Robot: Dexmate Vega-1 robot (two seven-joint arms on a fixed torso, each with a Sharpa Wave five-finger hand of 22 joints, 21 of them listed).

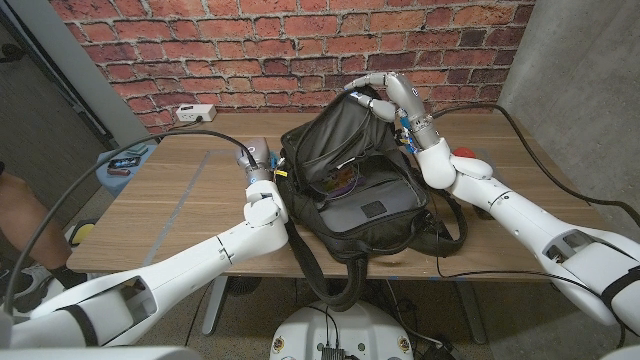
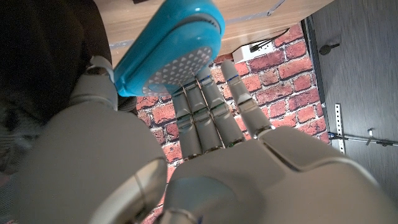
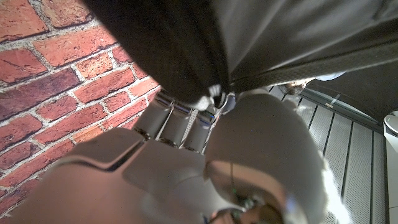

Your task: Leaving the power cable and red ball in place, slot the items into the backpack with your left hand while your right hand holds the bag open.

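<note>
left hand (image 1: 262, 168): fingers apparently gripping | right hand (image 1: 388, 96): fingers pinching, raised

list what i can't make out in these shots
- Backpack contents, head view: dark inside, flap shades them.
- Left hand fingers, head view: the blue item it holds is hidden behind the hand; left wrist view shows it close, its far end cut off.
- Red ball, head view: mostly behind the right arm.
- Right hand grip, right wrist view: fingertips buried in fabric.
</note>
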